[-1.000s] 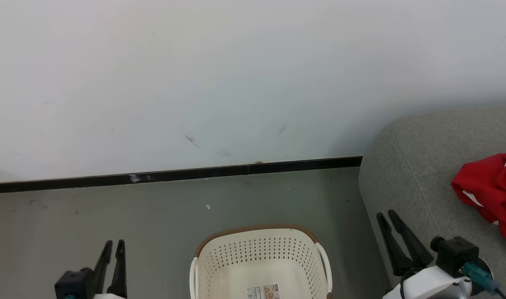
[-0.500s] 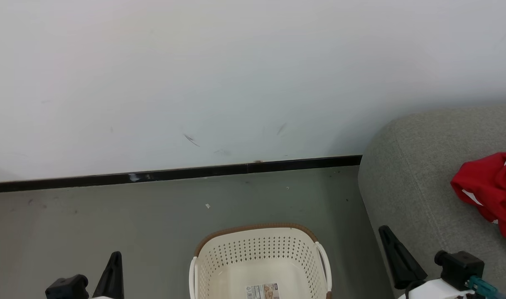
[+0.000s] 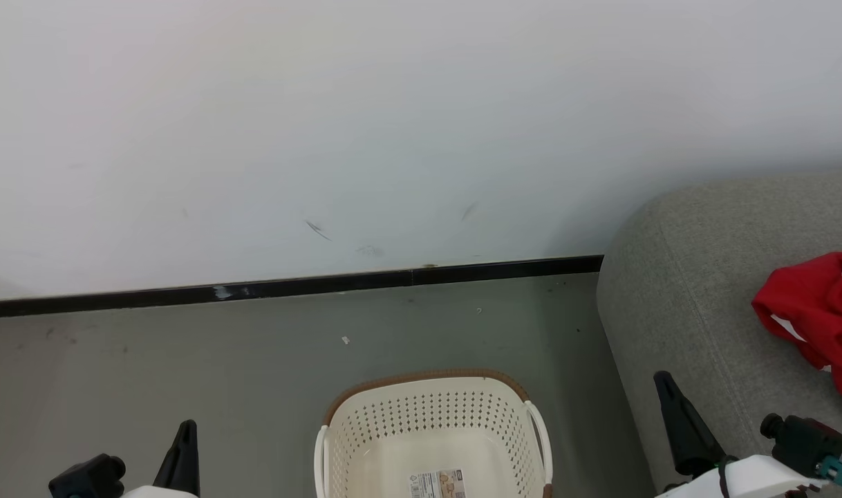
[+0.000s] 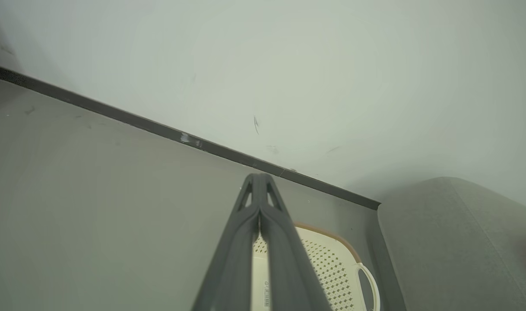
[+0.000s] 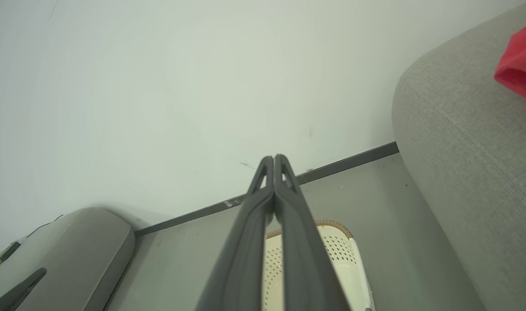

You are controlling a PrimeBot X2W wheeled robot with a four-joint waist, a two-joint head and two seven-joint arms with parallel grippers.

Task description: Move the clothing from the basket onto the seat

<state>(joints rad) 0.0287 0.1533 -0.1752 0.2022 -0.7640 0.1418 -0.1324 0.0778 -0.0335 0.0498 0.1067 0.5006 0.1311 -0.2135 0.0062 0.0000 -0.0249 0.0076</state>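
The cream basket stands on the floor at the bottom centre, with only a barcode label on its bottom. Red clothing lies crumpled on the grey seat at the right. Low at the left of the basket, my left gripper is shut on nothing. My right gripper is shut too, empty, over the seat's left edge. In the left wrist view the left gripper points over the basket toward the wall. The right gripper is to the right of the basket, with seat and clothing to its right.
A white wall with a black baseboard runs behind the grey floor. Another grey cushion lies at the lower left of the right wrist view.
Both grippers have gone from open to shut and have sunk lower in the head view. The basket and the clothing stay where they were.
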